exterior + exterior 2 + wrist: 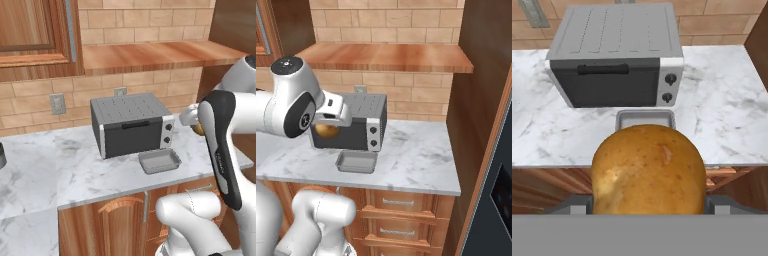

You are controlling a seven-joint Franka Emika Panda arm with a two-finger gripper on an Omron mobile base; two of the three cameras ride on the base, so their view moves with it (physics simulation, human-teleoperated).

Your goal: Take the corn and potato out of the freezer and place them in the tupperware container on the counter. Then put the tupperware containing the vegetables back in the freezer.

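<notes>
Golden-brown potato point(648, 170) sits clamped between the gripper point(648, 204) jaws, which stand wide apart around its bulk; you see it big and close in the hand view, and as a small lump under the hand in the right base view point(327, 131). You're carrying it toward the tupperware container point(645, 119), which sits on the counter point(727, 110) just in front of the toaster oven point(614, 55). My read: the potato is still short of the tray and above it, near the counter's front edge. Bring it forward until it's centred over the tray, lower close, then release, since a rounded lump will likely roll if dropped from height, and the tray is shallow with a low flared rim. Keep clear of the oven door and knobs. Potato skin looks matte, speckled, slightly lumpy. Tray is smooth grey, looks empty. Counter is glossy white-grey marble over brown wood drawers. Oven is brushed grey metal with a dark door.
</notes>
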